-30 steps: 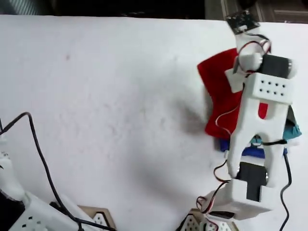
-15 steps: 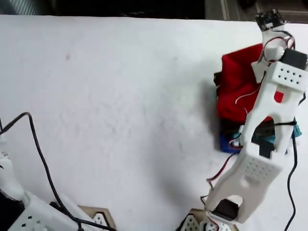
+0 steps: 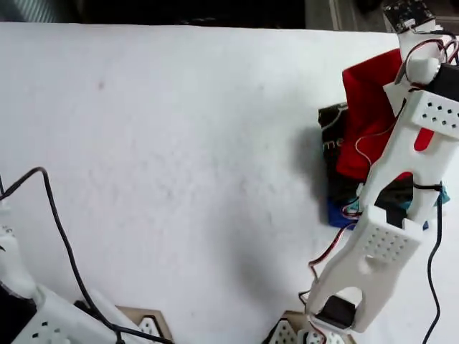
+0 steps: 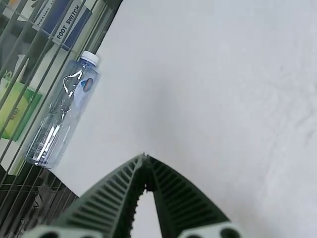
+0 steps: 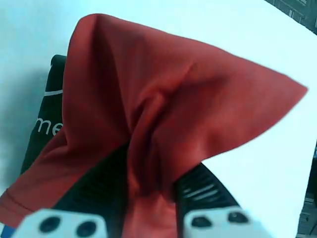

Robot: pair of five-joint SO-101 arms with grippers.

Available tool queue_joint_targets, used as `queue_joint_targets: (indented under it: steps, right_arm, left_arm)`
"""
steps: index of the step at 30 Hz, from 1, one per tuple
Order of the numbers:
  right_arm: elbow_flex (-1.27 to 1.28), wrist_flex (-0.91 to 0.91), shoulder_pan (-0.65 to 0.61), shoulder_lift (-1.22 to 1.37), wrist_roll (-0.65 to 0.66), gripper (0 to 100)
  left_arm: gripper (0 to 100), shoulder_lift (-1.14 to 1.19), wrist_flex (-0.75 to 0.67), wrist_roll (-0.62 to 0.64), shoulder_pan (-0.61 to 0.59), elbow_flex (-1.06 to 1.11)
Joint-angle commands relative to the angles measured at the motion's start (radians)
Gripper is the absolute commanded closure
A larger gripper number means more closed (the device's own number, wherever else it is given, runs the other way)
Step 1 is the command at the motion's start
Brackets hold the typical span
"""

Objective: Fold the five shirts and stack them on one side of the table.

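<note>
On the white table [image 3: 179,143], at its edge on the right arm's side, a stack of folded shirts [image 3: 333,179] is seen (a black shirt [image 3: 331,136] uppermost, a blue shirt [image 3: 336,215] lower). A red shirt [image 5: 163,89] is bunched and pinched between the nearly closed fingers of the right gripper [image 5: 153,173] and draped over that stack. The left gripper [image 4: 145,161] is held over bare table, its fingers pressed together on nothing.
</note>
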Motion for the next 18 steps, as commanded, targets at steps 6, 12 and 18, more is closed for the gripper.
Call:
queue_joint_targets:
  steps: [6,12,18]
  right_arm:
    - [-0.052,-0.07,0.031,0.159,0.026,81.0]
    - [-0.193,-0.021,0.007,0.134,0.026,56.4]
    - [-0.221,0.013,-0.042,0.059,0.026,72.7]
  left_arm:
    - [98,-0.005,0.023,-0.002,-0.004,-0.005]
    - [98,-0.005,0.023,-0.003,-0.002,-0.005]
    - [98,-0.005,0.023,-0.005,-0.001,-0.005]
